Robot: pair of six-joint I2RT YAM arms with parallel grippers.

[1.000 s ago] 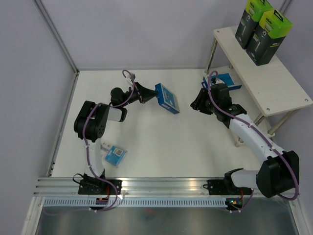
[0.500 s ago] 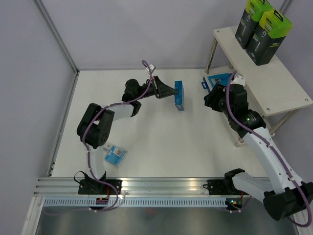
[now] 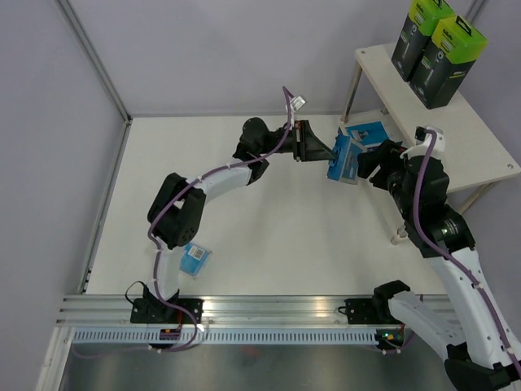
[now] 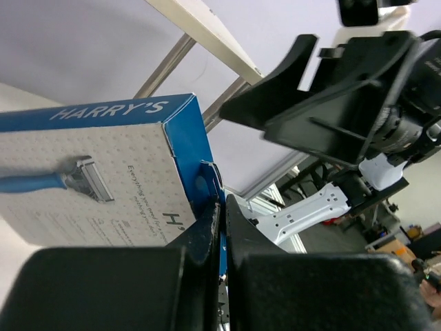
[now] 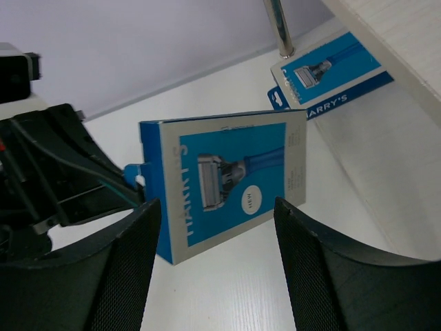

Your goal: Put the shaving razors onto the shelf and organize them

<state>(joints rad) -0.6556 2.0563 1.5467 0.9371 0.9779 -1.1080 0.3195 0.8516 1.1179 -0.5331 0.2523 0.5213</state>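
Left fingers (image 4: 203, 238) on blue box's (image 4: 103, 179) tab (image 4: 205, 181), plain only wrist-side.

Five razor packs are in view: two tall black boxes (image 3: 413, 41) (image 3: 446, 69) with green tops, two flat blue boxes (image 3: 343, 160) (image 3: 368, 133) and one small blue pack (image 3: 192, 259). There is one shelf (image 3: 460, 142), and there are two robot arms (image 3: 213, 175) (image 3: 444, 232).

A white worktop (image 3: 269, 236) fills the middle of the top view. Pale grey walls (image 3: 228, 57) close it in at the back and on the left, and a thin silver post (image 3: 95, 61) runs up the corner where they meet. Along the near edge lies an aluminium rail (image 3: 277, 309), just beyond it a white slotted duct (image 3: 277, 336), then a dull grey metal sheet (image 3: 269, 371).
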